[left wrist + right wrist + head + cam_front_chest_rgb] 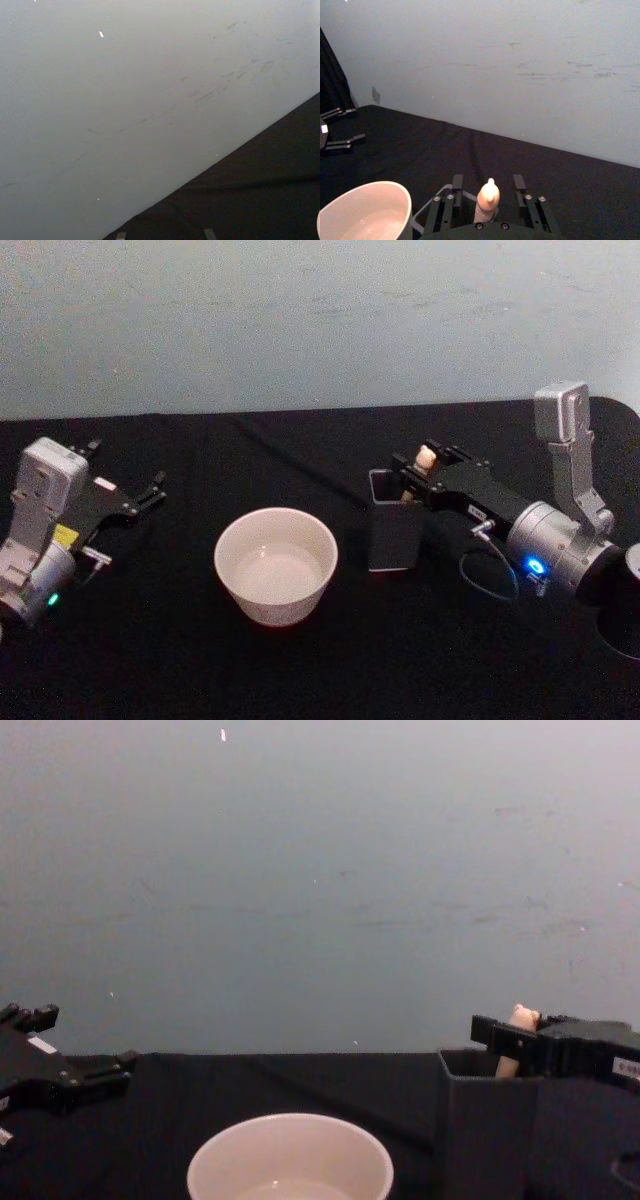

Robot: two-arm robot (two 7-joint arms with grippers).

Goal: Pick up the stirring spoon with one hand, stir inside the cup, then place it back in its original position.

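Note:
The stirring spoon [425, 458] stands in the tall dark grey holder [393, 525], its original position, with only the beige handle and knob [487, 199] showing above the rim. My right gripper [488, 180] is open, with one finger [456, 183] on each side of the handle and a gap to it on both sides. From the chest view, the knob [520, 1018] shows just behind the gripper [505, 1038] over the holder [480, 1120]. The cream cup [275, 565] sits to the left of the holder. My left gripper [150, 490] is open at the far left.
A black cloth [180, 660] covers the table, and a pale wall [300, 320] rises behind it. The cup [365, 212] lies close beside the holder. Open cloth separates the cup from the left gripper [95, 1072].

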